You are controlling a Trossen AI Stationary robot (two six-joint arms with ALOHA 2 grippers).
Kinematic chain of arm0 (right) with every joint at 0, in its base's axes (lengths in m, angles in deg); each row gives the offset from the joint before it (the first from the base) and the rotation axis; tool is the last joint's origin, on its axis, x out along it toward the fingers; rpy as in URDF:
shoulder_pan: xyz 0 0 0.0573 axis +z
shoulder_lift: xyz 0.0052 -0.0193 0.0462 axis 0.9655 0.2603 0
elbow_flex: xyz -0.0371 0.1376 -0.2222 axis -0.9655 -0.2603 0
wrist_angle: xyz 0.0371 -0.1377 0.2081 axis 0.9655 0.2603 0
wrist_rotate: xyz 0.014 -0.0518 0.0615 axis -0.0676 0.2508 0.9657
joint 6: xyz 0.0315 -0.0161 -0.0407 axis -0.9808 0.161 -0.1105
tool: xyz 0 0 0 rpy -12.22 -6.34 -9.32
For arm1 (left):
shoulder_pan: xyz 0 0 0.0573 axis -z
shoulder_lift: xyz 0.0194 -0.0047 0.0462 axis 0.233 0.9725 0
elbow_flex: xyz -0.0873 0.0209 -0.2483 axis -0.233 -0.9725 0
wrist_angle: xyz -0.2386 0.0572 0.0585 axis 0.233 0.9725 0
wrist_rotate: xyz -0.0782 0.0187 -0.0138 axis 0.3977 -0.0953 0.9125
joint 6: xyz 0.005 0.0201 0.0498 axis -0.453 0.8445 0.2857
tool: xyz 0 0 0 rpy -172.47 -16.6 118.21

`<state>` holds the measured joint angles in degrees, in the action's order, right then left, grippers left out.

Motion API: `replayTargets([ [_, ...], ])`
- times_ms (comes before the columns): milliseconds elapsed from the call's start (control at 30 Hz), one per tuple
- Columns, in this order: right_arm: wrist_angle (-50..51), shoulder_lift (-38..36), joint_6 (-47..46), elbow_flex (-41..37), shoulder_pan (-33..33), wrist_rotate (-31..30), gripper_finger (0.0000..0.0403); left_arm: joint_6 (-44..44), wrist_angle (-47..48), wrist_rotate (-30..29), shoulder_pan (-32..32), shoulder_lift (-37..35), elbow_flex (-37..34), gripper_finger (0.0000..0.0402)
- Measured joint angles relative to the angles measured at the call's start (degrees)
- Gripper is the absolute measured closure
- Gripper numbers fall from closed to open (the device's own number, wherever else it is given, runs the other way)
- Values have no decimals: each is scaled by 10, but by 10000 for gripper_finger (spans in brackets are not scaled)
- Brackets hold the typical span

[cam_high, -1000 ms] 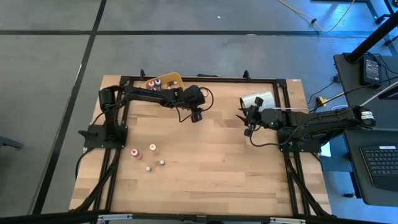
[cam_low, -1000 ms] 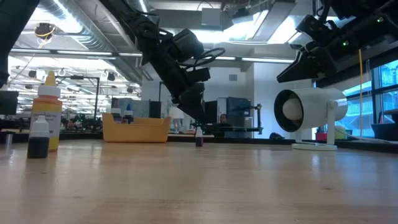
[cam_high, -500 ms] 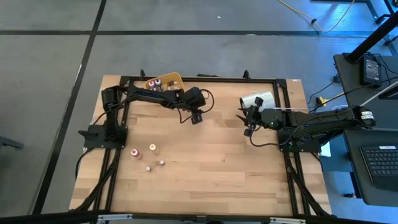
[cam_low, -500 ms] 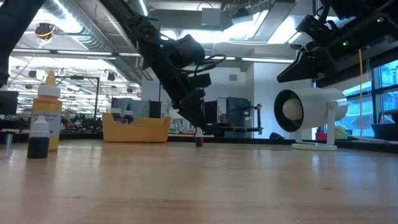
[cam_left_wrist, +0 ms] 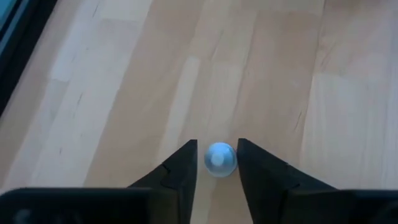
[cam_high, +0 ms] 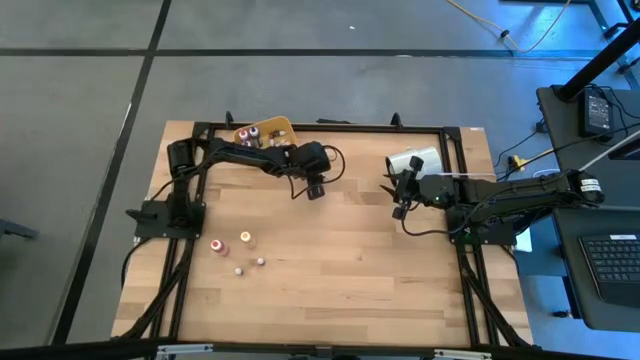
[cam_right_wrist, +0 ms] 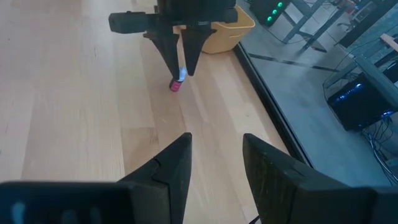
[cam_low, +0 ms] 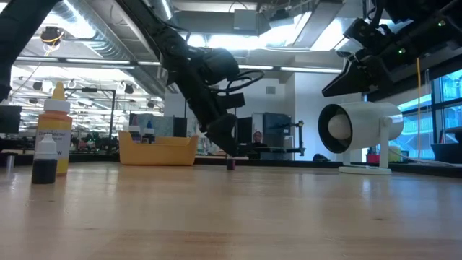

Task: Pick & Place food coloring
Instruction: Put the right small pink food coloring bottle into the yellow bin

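Note:
A small food coloring bottle (cam_right_wrist: 176, 85) with a pink body and a pale cap (cam_left_wrist: 219, 158) stands upright on the wooden table, toward its far side near the middle. My left gripper (cam_high: 315, 190) reaches down over it with a finger on each side of the cap. My right gripper (cam_high: 400, 208) hangs open and empty above the table's right part, beside the white cylinder (cam_high: 415, 160). Several more food coloring bottles (cam_high: 240, 255) stand on their bases at the table's left. The yellow tray (cam_high: 265, 131) at the far edge holds a few more. My left gripper is closing its two fingers around the bottle's pale cap (cam_left_wrist: 211, 163). They slant down at it from the table's far left. The bottle stands upright with its base (cam_low: 230, 165) on the table.
The white cylinder (cam_low: 361, 130) lies on its stand at the far right. An orange bottle (cam_low: 54, 130) and a dark one (cam_low: 45, 160) stand close to the low camera. A black frame (cam_high: 180, 260) runs along the table's edges. Bare wood spreads across the near middle.
My left gripper has sunk toward the table over the pink bottle, so that its fingers now cover the cap that showed below them before. The bottle has stayed where it stood.

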<state>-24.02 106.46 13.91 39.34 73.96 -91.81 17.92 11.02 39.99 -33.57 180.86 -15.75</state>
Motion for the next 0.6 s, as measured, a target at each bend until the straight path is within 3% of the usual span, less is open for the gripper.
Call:
replayTargets([
  [267,0,0,0,0,0,0,257,5,10,7,0,-1,1,341],
  [600,0,0,0,0,0,0,257,6,51,-19,0,-25,-1,345],
])
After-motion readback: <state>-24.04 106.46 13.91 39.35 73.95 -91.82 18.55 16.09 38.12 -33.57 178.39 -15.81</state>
